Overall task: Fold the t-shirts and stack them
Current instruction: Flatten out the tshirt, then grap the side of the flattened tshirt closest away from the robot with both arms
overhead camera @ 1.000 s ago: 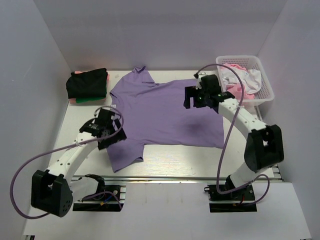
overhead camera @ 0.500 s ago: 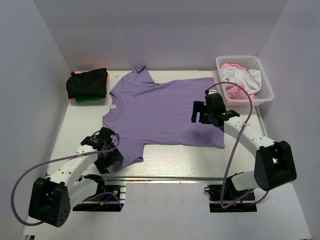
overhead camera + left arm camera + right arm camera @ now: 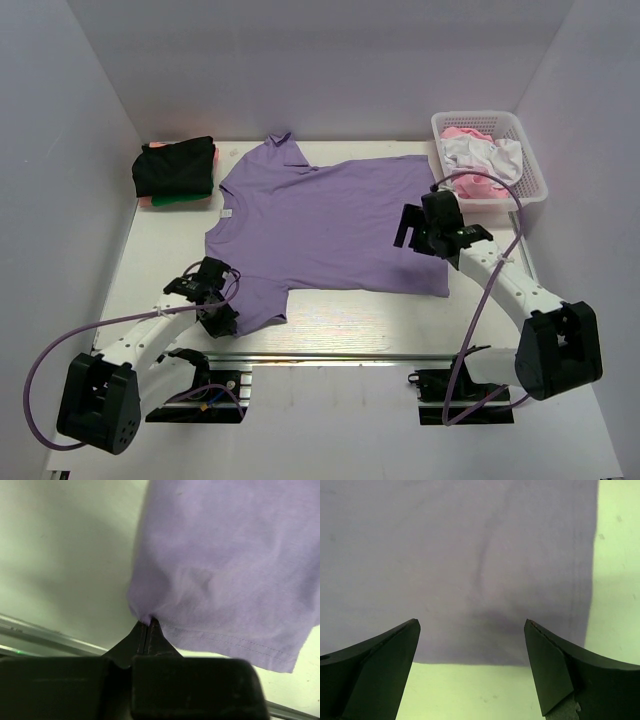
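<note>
A large lavender t-shirt lies spread flat on the white table. My left gripper sits at the shirt's near-left sleeve, shut on the t-shirt. In the left wrist view its tips pinch a small tuck of the purple cloth at the sleeve's corner. My right gripper hovers open over the shirt's right side. In the right wrist view its wide jaws frame the cloth's edge and corner, with nothing between them. A folded stack of black, green and pink t-shirts rests at the back left.
A white lattice basket at the back right holds crumpled pink and white clothes. A metal rail runs along the table's near edge, just on the near side of my left gripper. White walls close in the left, back and right.
My left gripper moved toward the near edge to the sleeve's corner and shut on the cloth. My right gripper moved toward the near edge and rightward over the shirt's right side, still open.
</note>
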